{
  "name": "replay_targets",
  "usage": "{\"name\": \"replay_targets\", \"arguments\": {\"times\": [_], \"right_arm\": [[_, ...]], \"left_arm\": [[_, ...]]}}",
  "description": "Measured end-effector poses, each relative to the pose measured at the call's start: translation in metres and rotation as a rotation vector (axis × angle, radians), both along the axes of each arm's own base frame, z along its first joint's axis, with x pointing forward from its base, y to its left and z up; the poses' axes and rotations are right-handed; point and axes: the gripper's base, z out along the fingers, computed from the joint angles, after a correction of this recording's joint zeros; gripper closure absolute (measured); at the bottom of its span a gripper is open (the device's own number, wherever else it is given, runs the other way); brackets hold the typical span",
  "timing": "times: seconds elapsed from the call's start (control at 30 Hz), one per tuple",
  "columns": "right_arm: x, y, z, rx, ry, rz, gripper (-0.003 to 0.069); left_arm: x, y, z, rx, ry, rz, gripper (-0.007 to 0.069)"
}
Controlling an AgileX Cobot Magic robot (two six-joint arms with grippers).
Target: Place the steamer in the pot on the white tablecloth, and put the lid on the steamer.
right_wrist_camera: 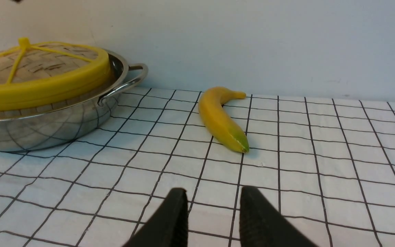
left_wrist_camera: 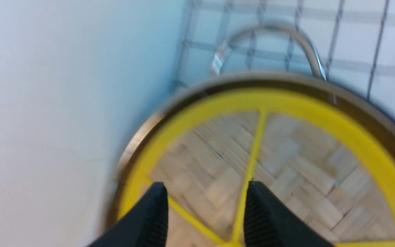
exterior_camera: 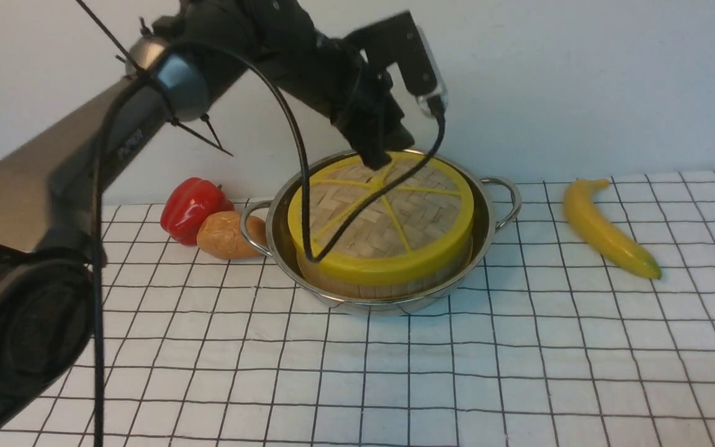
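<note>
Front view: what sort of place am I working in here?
Probably a staged kitchen-style test table, not a real kitchen: a white tablecloth against a bare wall, a steel pot holding a lidded steamer, and loose produce, banana and red pepper.

Two black ribbed fingertips [left_wrist_camera: 156, 219] of the left gripper [left_wrist_camera: 204, 206] are seen with a clear gap between them, nothing being held. Beneath them lies the flat round woven-bamboo lid with a thick yellow rim and thin yellow spokes [left_wrist_camera: 286, 161]; one spoke runs up through the gap beside one fingertip. The lid is ringed by the dark inner wall and shiny rim of the stainless-steel pot [left_wrist_camera: 382, 113], whose curved metal loop handle [left_wrist_camera: 286, 34] arches beyond the rim. Behind the handle, the white tablecloth with a thin black grid [left_wrist_camera: 351, 44] is shown, blurred. A plain pale wall [left_wrist_camera: 63, 103] fills the other side of the picture.
</note>
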Motion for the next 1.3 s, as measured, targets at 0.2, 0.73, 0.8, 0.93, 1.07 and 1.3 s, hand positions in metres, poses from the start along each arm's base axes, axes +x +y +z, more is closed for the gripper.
{"name": "replay_targets", "arguments": {"times": [0.2,0.73,0.8,0.93,1.07,1.3], "right_arm": [[0.0,0.0,0.0,0.0,0.0,0.0,0.0419],[0.0,0.0,0.0,0.0,0.0,0.0,0.0419],[0.0,0.0,0.0,0.0,0.0,0.0,0.0419],[0.0,0.0,0.0,0.0,0.0,0.0,0.0419],[0.0,0.0,0.0,0.0,0.0,0.0,0.0419],[0.0,0.0,0.0,0.001,0.0,0.0,0.0419]], "left_arm": [[-0.027,0.013,0.067,-0.198,-0.009,0.113,0.0329],[-0.044,0.011,0.094,-0.362,0.042,0.13,0.0329],[-0.045,0.011,0.093,-0.379,0.078,0.154,0.0329],[-0.055,0.019,0.097,-0.396,0.207,0.222,0.0329],[-0.085,0.036,0.125,-0.389,0.244,0.248,0.0329],[-0.161,0.068,0.178,-0.461,0.053,0.285,0.0329]]}}
